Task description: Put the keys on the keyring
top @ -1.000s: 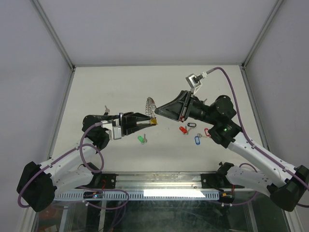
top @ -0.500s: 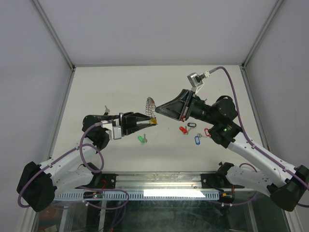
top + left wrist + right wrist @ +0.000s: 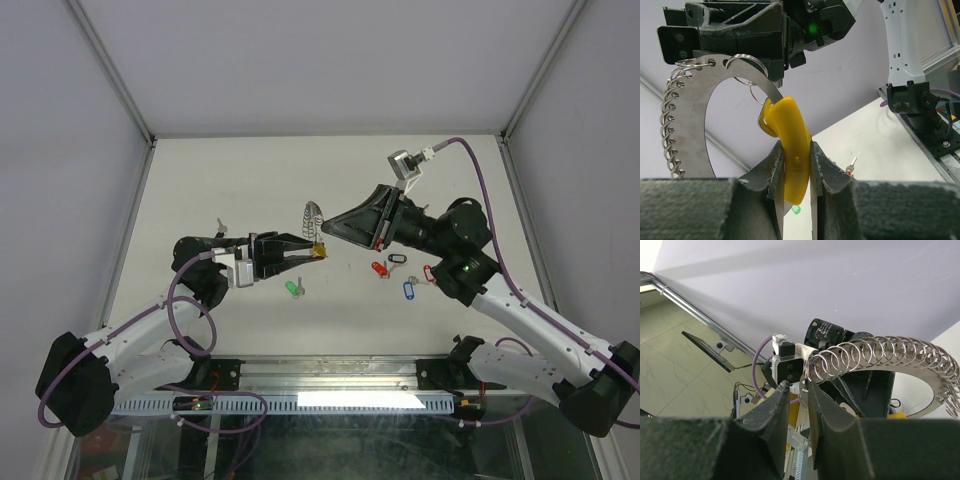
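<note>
The keyring (image 3: 692, 125) seems to carry no key yet, so all threading remains; it arches above the left gripper (image 3: 796, 155), which clamps its yellow segment (image 3: 790, 122). The right gripper (image 3: 797, 387) stands narrow about an end loop (image 3: 805, 379), grip uncertain. The keys (image 3: 406, 289) lie on the table (image 3: 220, 170) below both grippers, the green key (image 3: 293, 288) under the left.

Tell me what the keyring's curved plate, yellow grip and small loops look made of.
The curved plate looks like thin sheet metal, probably steel, going by its flat silvery, faintly brushed sheen. The yellow grip looks like smooth glossy plastic, with a rounded moulded shape. The small loops look like bright metal wire, thin, shiny and coiled.
</note>
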Available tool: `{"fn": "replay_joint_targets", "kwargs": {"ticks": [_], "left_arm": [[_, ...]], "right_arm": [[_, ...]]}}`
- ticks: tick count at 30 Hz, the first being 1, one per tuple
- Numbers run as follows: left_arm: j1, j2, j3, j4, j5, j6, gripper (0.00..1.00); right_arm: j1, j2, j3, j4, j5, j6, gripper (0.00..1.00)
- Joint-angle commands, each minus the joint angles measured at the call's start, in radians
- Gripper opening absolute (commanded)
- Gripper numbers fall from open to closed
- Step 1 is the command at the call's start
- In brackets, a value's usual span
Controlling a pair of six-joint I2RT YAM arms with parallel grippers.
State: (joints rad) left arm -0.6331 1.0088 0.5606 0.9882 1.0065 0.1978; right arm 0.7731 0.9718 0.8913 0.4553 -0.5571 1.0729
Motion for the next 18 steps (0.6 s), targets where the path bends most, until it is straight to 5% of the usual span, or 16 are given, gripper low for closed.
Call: {"fn": "replay_joint_targets", "kwargs": {"ticks": [1, 18], "left_arm": [[0.008, -0.004, 0.039, 0.031, 0.032, 0.008, 0.00], [0.008, -0.004, 0.041, 0.021, 0.038, 0.012, 0.00]], "right_arm": [[0.005, 0.001, 0.027, 0.063, 0.007, 0.002, 0.24], [0.006, 0.014, 0.031, 0.056, 0.007, -0.001, 0.24]]}}
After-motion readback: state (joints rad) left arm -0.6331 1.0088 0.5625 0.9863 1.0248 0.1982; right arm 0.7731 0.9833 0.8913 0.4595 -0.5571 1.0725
